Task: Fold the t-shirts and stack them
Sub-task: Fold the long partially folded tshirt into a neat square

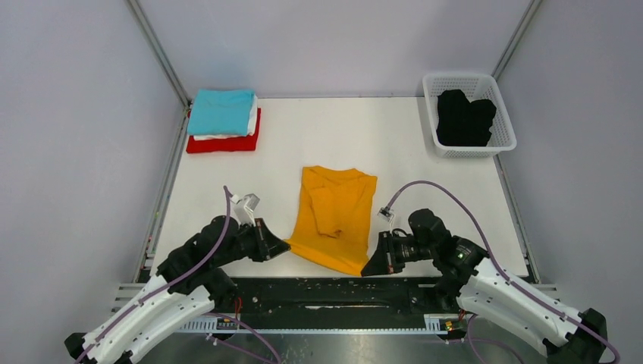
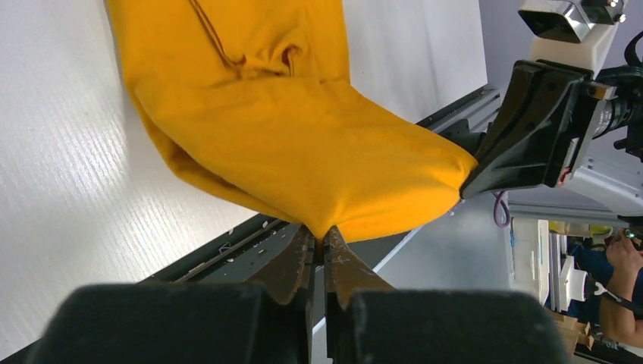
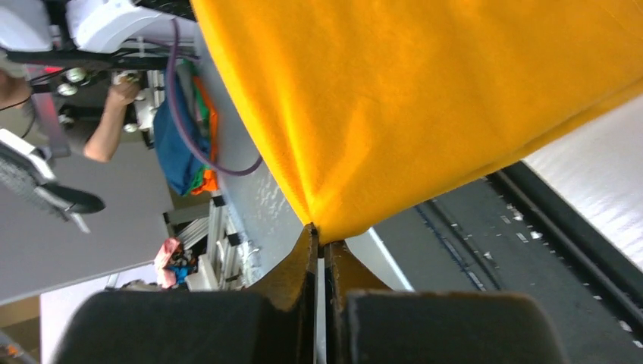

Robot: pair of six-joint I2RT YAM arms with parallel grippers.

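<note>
Shirt in hand: the orange-yellow shirt [image 1: 337,212] lies mid-desk [image 1: 425,167] toward 6 o'clock, narrowed to a strip, with its near hem raised off the surface.
Long axis: it runs from 12 to 6 o'clock, and the hem is the 6 o'clock end.
Left gripper [image 1: 285,247]: pressed together on the hem's 7 o'clock corner, with cloth pinched right at the tips in its wrist view.
Right gripper [image 1: 370,267]: pinching the 5 o'clock corner the same way.
Shirt from grippers: the whole shirt lies toward 12 o'clock of both, with the hem stretched between them, so neither arm is nearer.
Coming move, by my judgement: carry the hem toward 12 o'clock over the far end, keeping both arms level so the fold stays square.
Folded stack: teal shirt [image 1: 221,110] on white shirt [image 1: 227,136] on red shirt [image 1: 224,144], at 10 o'clock.
Basket [image 1: 468,77]: at 2 o'clock, with the black shirt [image 1: 465,117] inside.
</note>
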